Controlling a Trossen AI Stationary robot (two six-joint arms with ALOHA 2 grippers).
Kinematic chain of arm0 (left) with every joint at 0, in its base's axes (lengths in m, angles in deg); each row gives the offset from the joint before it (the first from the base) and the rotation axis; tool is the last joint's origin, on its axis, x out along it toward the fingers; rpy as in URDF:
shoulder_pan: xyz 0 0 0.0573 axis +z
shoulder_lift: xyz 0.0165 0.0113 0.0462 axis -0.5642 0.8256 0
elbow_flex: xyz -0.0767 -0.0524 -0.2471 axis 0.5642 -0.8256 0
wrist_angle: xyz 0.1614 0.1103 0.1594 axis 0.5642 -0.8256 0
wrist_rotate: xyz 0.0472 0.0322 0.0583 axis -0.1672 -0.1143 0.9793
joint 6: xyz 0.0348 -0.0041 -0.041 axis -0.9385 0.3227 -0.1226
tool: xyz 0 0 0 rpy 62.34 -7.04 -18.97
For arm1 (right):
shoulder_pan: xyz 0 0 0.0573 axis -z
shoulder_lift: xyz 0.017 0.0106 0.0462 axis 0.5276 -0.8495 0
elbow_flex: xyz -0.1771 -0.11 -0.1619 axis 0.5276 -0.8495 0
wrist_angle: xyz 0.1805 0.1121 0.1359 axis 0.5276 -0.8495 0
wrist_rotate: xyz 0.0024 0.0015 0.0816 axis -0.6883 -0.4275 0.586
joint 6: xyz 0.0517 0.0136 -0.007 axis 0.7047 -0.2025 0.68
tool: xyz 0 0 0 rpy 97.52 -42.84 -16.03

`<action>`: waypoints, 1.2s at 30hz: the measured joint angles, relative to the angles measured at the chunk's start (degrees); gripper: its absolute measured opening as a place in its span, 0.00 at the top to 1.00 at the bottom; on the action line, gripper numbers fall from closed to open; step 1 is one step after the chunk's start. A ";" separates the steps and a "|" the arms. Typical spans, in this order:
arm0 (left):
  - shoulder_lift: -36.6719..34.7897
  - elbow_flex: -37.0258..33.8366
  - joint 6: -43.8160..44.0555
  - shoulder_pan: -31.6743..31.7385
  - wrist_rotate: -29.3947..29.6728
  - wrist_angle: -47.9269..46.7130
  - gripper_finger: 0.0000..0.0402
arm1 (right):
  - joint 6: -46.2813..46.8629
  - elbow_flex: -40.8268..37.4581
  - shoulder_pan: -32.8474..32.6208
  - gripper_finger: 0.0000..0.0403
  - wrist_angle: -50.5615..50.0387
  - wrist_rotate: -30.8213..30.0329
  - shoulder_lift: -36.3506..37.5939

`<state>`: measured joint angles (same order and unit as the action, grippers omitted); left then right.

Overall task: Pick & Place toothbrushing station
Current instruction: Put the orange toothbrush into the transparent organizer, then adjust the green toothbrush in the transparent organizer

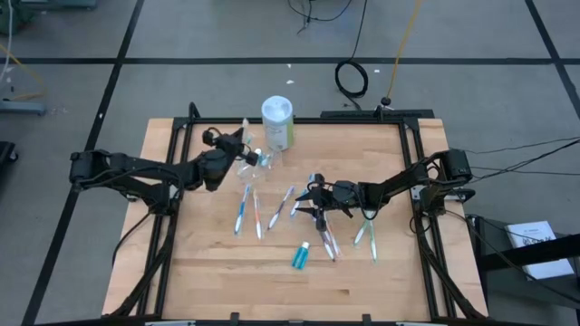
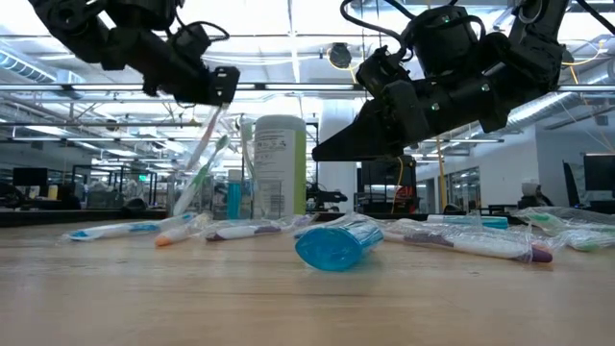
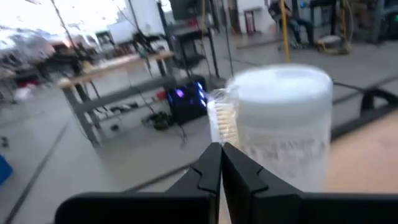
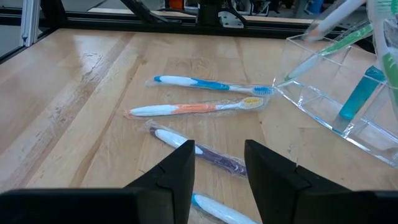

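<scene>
A small clear plastic cup (image 1: pixel 256 163) stands at the table's far left, beside a white-capped canister (image 1: pixel 277 122). In the right wrist view the cup (image 4: pixel 323 109) holds a green toothbrush (image 4: pixel 329 50) and a teal tube (image 4: pixel 357 99). My left gripper (image 1: pixel 246 145) is above the cup, shut on a white wrapped toothbrush (image 2: pixel 204 154). Several toothbrushes (image 1: pixel 256 213) lie flat on the table. My right gripper (image 1: pixel 306 204) is open and hovers over a purple-ended toothbrush (image 4: pixel 205 155) without touching it. Another teal tube (image 1: pixel 300 257) lies nearer the front. My left gripper pinches the white toothbrush between its two shut fingers near the head end. The bristled head (image 3: pixel 225 121) sticks out past the fingertips. The brush slants down below the gripper, lifted off the table, and its lower end (image 4: pixel 292 78) reaches into the clear cup.
The canister (image 2: pixel 279 163) stands right behind the cup, close to my left gripper. Two more toothbrushes (image 1: pixel 367 237) lie at the right by my right arm. The table's nearest strip is bare wood (image 1: pixel 236 281). Black rails (image 1: pixel 408 154) frame the table.
</scene>
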<state>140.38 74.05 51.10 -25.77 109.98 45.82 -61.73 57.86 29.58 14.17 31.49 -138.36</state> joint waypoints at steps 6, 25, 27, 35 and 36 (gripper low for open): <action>0.00 0.00 9.81 -0.07 -3.18 -15.16 0.98 | -0.14 0.00 0.00 0.68 0.00 0.00 0.00; 0.01 0.00 18.68 -5.67 -3.39 -27.89 0.86 | 0.15 0.02 0.00 0.68 0.00 0.00 0.00; 0.00 0.00 18.82 -5.96 -3.37 -28.15 0.83 | 0.44 0.00 0.00 0.68 0.00 0.00 0.00; -0.69 2.12 15.67 -8.18 -0.42 -29.75 0.76 | 0.44 0.00 0.00 0.68 0.00 -0.02 0.00; -0.69 2.38 15.48 -8.53 0.46 -30.78 0.76 | 0.44 0.00 0.00 0.68 0.00 -0.02 0.00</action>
<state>139.69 76.43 66.58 -34.30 110.43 15.04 -61.29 57.86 29.58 14.17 31.47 -138.36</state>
